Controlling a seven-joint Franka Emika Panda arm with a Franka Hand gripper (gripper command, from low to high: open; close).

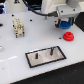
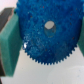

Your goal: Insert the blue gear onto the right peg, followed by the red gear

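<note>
My gripper [image 1: 63, 25] hangs above the white table at the exterior view's right, shut on the blue gear [image 1: 60, 24]. In the wrist view the blue gear [image 2: 47, 32] fills the frame, toothed, with a centre hole, clamped between green finger pads [image 2: 10, 44]. The red gear [image 1: 68, 36] lies flat on the table just below the gripper. The grey plate with a black border [image 1: 46, 59] sits nearer the front, and the right peg [image 1: 50, 50] stands upright on it, well apart from the gripper.
A second peg [image 1: 36, 56] stands on the plate's other side. A beige blocky fixture [image 1: 18, 27] stands at the exterior view's left. The robot's body and dark cables fill the back.
</note>
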